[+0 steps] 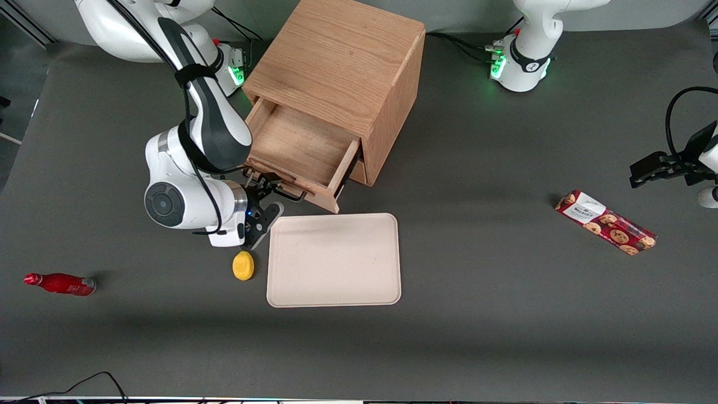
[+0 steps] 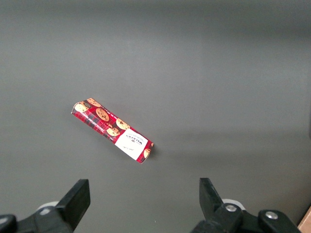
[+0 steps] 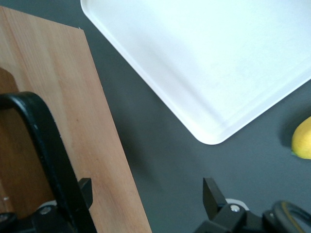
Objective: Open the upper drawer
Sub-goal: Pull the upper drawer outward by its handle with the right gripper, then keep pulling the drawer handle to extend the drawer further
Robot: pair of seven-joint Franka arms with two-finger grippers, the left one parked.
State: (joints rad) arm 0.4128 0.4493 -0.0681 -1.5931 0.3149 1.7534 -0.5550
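The upper drawer (image 1: 303,151) is standing pulled well out of the wooden cabinet (image 1: 342,67), showing a bare light oak floor with plain grain and thin side walls, nothing lying inside it. Its front panel (image 3: 73,121) is the same pale oak, and a thin dark wire handle (image 3: 46,145) is curving out from that panel. The cabinet is sitting near the table's (image 1: 477,336) edge farthest from the front camera, closer to the working arm's end, with the drawer front reaching toward the middle of the table. The gripper (image 1: 273,197) is hanging right at the drawer front, its fingers spread apart and gripping nothing, with one finger (image 3: 83,191) sitting just beside the handle and the other finger (image 3: 212,194) standing out over the dark table. A pale tray (image 1: 334,260) is lying nearer the front camera than the drawer, close to its front. A lemon (image 1: 243,265) is resting just beside the tray. A red bottle (image 1: 60,284) is lying toward the working arm's end, and a cookie packet (image 1: 606,222) is lying toward the parked arm's end.
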